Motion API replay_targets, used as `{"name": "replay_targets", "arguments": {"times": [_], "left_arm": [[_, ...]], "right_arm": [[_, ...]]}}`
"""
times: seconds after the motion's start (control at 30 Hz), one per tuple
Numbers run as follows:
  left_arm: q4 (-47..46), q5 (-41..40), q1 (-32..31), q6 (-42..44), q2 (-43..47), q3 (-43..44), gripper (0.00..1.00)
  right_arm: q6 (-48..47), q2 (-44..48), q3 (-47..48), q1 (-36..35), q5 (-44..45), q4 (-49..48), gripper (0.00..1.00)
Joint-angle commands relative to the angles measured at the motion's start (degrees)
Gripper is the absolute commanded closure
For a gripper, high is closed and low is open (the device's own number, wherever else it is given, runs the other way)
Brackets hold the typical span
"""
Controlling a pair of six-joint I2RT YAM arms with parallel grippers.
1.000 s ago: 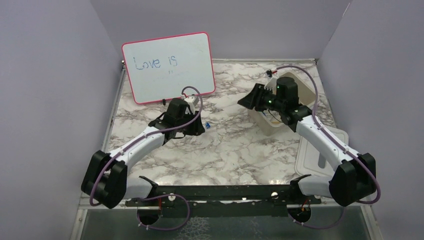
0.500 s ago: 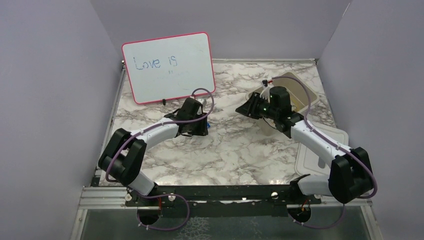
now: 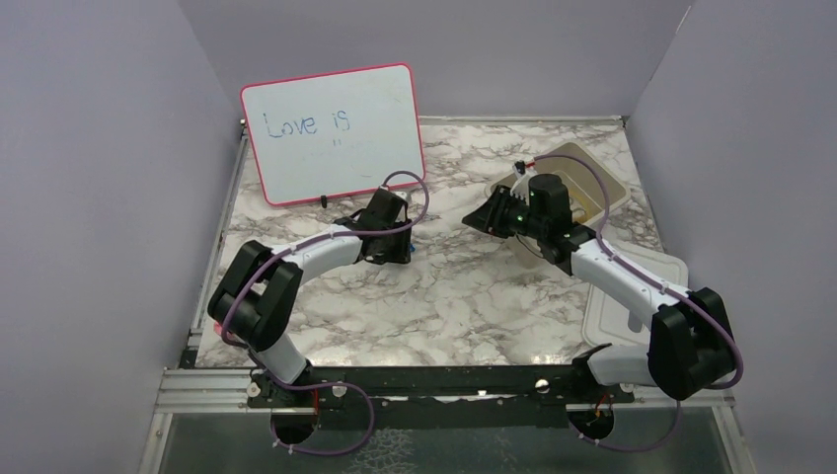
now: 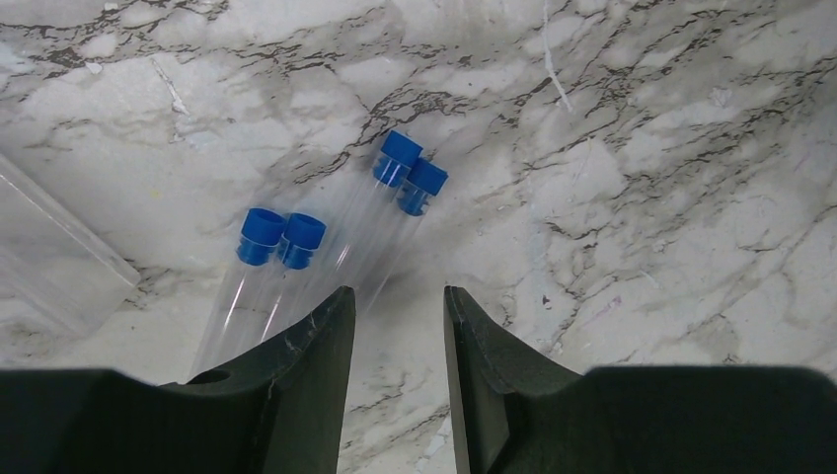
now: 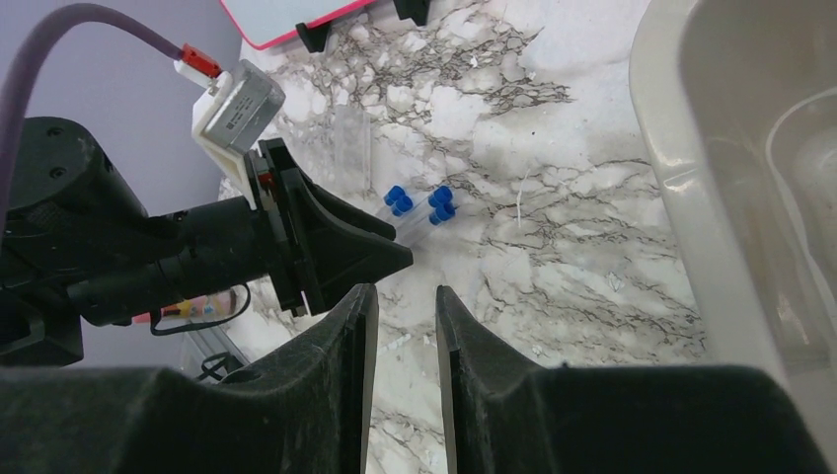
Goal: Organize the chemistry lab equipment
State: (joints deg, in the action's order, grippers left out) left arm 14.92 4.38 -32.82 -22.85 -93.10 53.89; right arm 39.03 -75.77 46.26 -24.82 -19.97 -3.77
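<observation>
Four tubes (image 4: 336, 212) lay bunched mid-desk, toward the left edge. Left jaws narrow, empty, just short of them; right jaws narrow, empty. Risk: the narrow gap could nudge the tubes into rolling apart.

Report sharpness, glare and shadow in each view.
Top external: even light, only soft shadows, whiteboard writing legible. Left wrist: marble table and blue-capped tubes sharp, though the clear bodies nearly vanish; the near jaws are dark. Right wrist: tub rim bright and pale, near jaws dark.
</observation>
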Motion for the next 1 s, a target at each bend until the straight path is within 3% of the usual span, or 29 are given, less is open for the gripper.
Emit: {"name": "replay_targets", "arguments": {"times": [0.0,0.33,0.53,0.97], "left_arm": [[1.4,-3.7,-0.5,1.2,-1.2,1.4,0.59],[3.9,-2.8,-1.5,0.7,-3.5,3.9,0.6],[6.9,-6.8,-2.7,1.3,-5.8,5.7,0.64],[10.2,-14.1,-6.8,3.3,-9.4,7.3,0.84]], "right_arm": [[0.2,-0.3,-0.8,-0.4,1.1,-2.6,0.68],[0.3,-0.1,-1.4,-0.6,0.9,-2.8,0.68],[0.8,-0.2,-1.5,-0.6,0.7,-3.0,0.68],[1.4,0.5,-2.3,-0.6,1.3,-2.6,0.68]]}}
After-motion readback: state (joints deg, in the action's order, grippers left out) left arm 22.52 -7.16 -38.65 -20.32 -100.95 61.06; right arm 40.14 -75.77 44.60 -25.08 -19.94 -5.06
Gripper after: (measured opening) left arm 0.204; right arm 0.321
